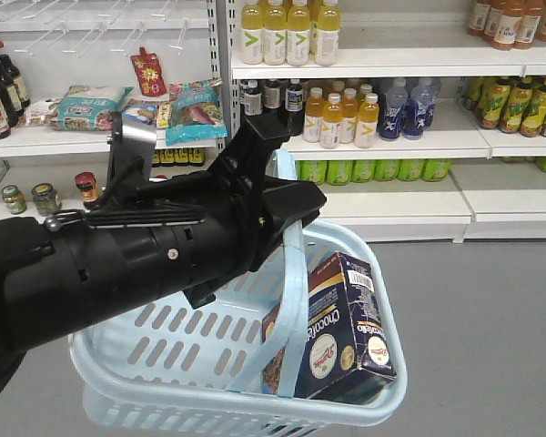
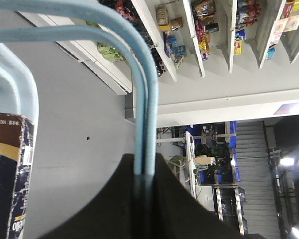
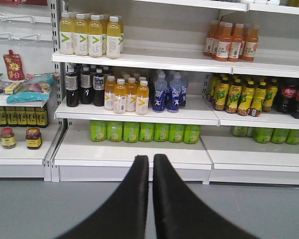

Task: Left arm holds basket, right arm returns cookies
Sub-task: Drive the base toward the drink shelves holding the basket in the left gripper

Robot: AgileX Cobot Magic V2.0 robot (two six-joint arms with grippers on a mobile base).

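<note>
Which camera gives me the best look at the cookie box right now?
Exterior front-facing: the cookie box sits tilted in the basket, with its printed faces visible. Left wrist catches only one edge of it; right wrist shows just shelves.

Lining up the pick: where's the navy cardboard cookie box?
Front view: navy cardboard cookie box leans inside the light blue plastic basket, right of its handle.

White metal store shelves (image 3: 134, 59) stand on a smooth grey floor (image 3: 30, 209). Tall yellow drink bottles (image 3: 89, 35) line the upper board. Small orange juice bottles (image 3: 125, 95) and blue plastic bottles (image 3: 168, 92) share the middle one, and green containers (image 3: 144, 132) fill the lowest.
</note>
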